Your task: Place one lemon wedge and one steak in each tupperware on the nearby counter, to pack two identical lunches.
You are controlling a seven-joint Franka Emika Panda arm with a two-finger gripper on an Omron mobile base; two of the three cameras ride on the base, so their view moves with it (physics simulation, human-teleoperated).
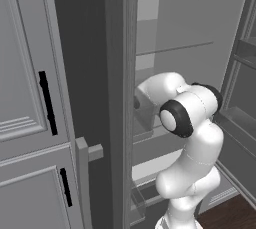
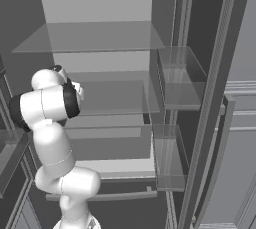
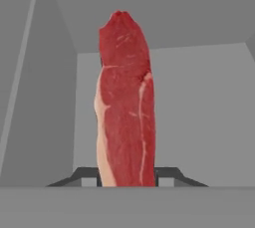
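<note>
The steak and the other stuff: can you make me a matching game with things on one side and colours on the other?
Things:
1. steak
2. robot arm
3. cabinet door handle
4. floor

Colours:
A. white
B. dark brown
C. red-pink
D. black

Pairs: 1-C, 2-A, 3-D, 4-B

Steak (image 3: pixel 124 102) red-pink, pale marbling, cream fat edge; cabinet door (image 1: pixel 25 98) grey, black handles.

The steak (image 3: pixel 124 102) hides only the middle between the fingertips (its lower end is cut off)
</note>
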